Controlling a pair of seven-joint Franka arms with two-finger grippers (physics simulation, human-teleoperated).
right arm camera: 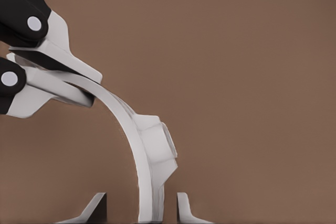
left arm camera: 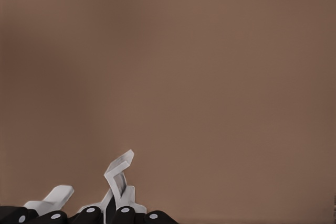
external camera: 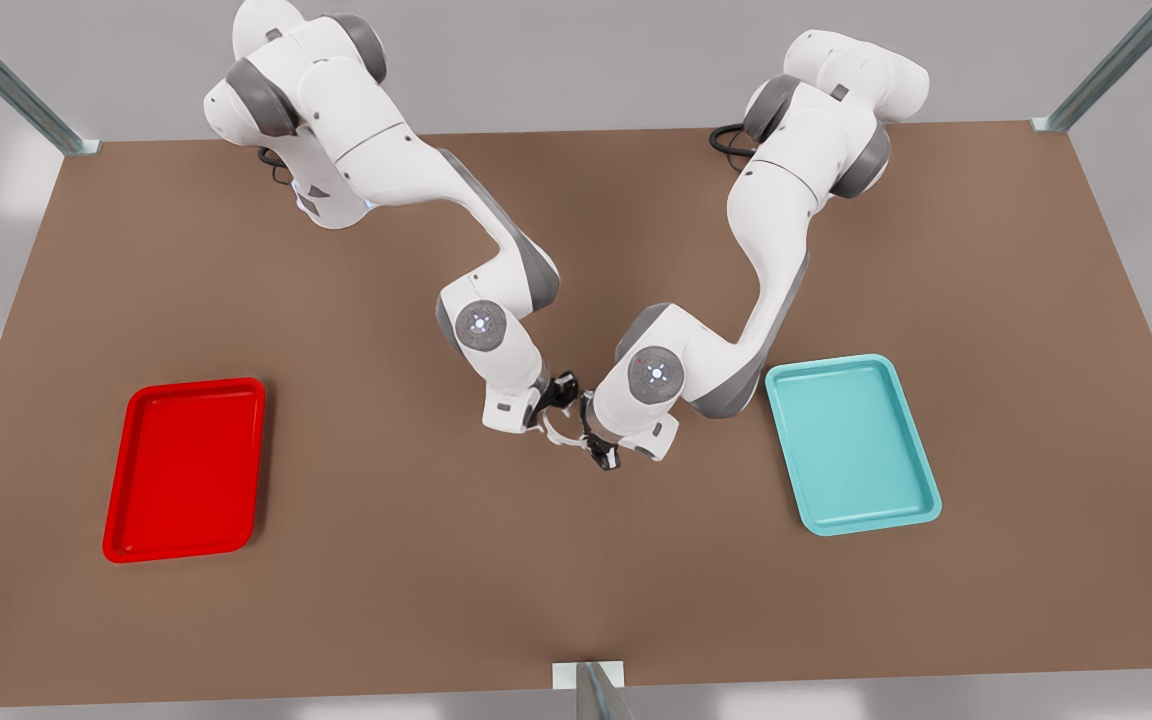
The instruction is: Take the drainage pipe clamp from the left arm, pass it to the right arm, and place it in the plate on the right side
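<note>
Above the middle of the table [external camera: 576, 610], between the two wrists, the drainage pipe clamp [external camera: 562, 436] hung clear of the surface. We judged this thin white half-ring light and fairly stiff, yet smooth enough to swivel in a pinch. The flat strap near a flared tab seemed the safest place to hold it. The left gripper [external camera: 599, 453], on the front view's right, was clenched on one end of the strap, as the right wrist view showed [right arm camera: 86, 85]. The right gripper [external camera: 557, 393] straddled the arc [right arm camera: 143, 145] with its fingers [right arm camera: 185, 209] released, a gap on either side. The plate [external camera: 194, 384] lay bare, well apart on the front view's left, and a teal tray [external camera: 826, 363] lay opposite.
</note>
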